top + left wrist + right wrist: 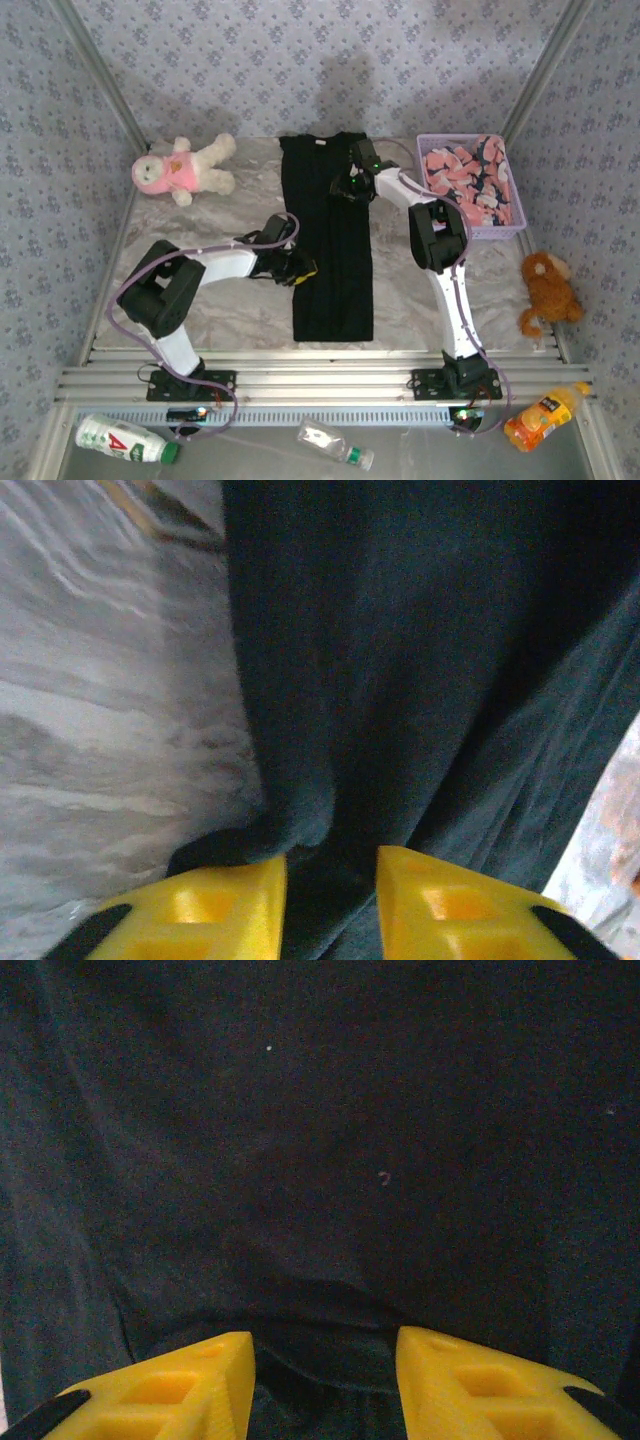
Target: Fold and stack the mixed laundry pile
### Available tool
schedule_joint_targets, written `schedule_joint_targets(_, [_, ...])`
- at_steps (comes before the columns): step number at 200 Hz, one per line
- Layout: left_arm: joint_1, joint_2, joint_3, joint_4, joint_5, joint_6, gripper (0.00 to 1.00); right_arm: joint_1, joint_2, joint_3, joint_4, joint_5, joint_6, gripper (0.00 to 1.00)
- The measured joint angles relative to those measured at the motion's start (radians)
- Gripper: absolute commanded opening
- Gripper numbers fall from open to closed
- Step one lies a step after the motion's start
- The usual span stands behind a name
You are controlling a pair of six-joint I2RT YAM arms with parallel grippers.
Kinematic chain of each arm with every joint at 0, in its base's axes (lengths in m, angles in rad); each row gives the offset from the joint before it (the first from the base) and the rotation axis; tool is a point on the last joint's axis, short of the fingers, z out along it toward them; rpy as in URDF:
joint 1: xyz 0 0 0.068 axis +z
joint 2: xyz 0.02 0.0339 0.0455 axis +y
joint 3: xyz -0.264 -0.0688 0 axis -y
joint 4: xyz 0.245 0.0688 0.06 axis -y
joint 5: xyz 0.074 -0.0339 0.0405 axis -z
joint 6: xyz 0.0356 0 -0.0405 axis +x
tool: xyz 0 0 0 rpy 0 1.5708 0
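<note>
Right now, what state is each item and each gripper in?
black T-shirt: folded into a long strip, lying flat.
pink printed garment: crumpled, unfolded, inside the lavender basket.
left gripper: jaws apart at the shirt's left edge; grip unclear.
right gripper: jaws apart on the shirt's upper part; grip unclear.
orange juice bottle: lying on its side.

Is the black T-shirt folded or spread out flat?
Folded: the T-shirt lies as a long narrow strip, its sides turned in.

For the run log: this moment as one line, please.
black shirt flat in long strip | left tool: at its left edge, apart | right tool: near far end, apart | pink garment: in basket
</note>
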Motion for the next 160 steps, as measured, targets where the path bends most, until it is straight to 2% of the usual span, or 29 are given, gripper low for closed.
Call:
schedule_joint_targets(23, [0.027,-0.008,0.093,-0.088,-0.063,0.072,0.38,-0.006,-0.049,-0.064,0.006,-0.014,-0.022,0.46])
schedule_joint_targets(42, [0.073,-0.012,0.183,-0.108,-0.105,0.135,0.38,-0.008,-0.148,-0.172,0.012,-0.014,-0.049,0.46])
schedule_joint_targets(65, [0.138,0.020,0.303,-0.095,-0.112,0.187,0.34,-0.003,-0.290,-0.312,0.032,-0.017,-0.079,0.45])
schedule_joint_targets(90, [0.197,0.126,0.439,-0.041,-0.090,0.218,0.32,0.008,-0.400,-0.439,0.074,-0.032,-0.105,0.43])
schedule_joint_targets(122, [0.235,0.298,0.571,0.008,-0.035,0.233,0.31,0.015,-0.410,-0.521,0.120,-0.063,-0.133,0.43])
schedule_joint_targets(160, [0.240,0.457,0.691,0.021,0.025,0.235,0.31,0.015,-0.359,-0.538,0.159,-0.098,-0.157,0.45])
